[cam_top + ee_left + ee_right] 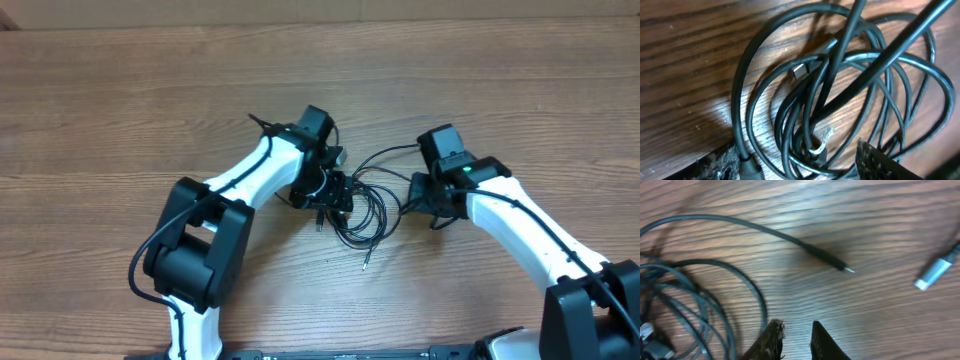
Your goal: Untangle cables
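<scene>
While cables (362, 205) lie heaped at middle of bench (120, 90), loops crossing, mostly undone work: only black plug (832, 261) and silver-tipped plug lie clear. Left hand (797, 161) apart over tangle; right hand (796, 339) nearly together, empty.

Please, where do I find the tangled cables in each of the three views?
Overhead: the cables lie at the centre of the picture.
Left wrist: the cables fill most of the frame.
Right wrist: the cables loop at the left edge.
Shared landmark: the wooden table.
</scene>
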Available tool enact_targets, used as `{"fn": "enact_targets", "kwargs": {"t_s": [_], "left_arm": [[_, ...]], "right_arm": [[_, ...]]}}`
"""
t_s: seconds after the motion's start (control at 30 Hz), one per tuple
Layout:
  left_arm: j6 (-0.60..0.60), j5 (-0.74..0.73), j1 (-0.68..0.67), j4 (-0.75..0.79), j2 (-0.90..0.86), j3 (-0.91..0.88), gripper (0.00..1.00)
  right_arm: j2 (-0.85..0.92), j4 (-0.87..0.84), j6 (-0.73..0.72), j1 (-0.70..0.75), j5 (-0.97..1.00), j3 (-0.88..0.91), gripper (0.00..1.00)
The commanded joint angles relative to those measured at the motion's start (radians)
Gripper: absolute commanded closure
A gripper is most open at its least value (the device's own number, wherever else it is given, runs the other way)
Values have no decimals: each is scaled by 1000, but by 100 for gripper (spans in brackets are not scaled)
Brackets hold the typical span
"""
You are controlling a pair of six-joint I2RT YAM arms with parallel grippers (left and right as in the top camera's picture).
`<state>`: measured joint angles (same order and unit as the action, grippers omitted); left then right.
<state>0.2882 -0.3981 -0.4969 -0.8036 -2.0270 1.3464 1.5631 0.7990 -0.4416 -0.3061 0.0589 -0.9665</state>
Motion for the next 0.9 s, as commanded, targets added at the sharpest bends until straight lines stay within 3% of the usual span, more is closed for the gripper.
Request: {"fn": "enact_targets", "kwargs": {"t_s": [0.0, 0.07, 0.2, 0.3, 0.4, 0.53, 0.87], "left_arm": [[113, 197, -33, -3, -13, -3, 24], [118, 267, -40, -13, -13, 0, 23], [121, 351, -36, -122, -13, 66, 11], [121, 380, -35, -216, -13, 149, 9], [124, 323, -48, -247, -13, 202, 15], [124, 178, -74, -204, -13, 201, 40], [255, 229, -146, -102, -13, 94, 42]], "right_arm": [[3, 5, -7, 16, 11, 5, 81], [3, 9, -7, 20, 11, 5, 81], [3, 12, -3, 19, 11, 5, 80], [3, 3, -3, 20, 11, 5, 80], [3, -11, -3, 20, 11, 5, 79], [3, -23, -4, 20, 11, 5, 78], [3, -15, -3, 21, 30, 5, 76]]}}
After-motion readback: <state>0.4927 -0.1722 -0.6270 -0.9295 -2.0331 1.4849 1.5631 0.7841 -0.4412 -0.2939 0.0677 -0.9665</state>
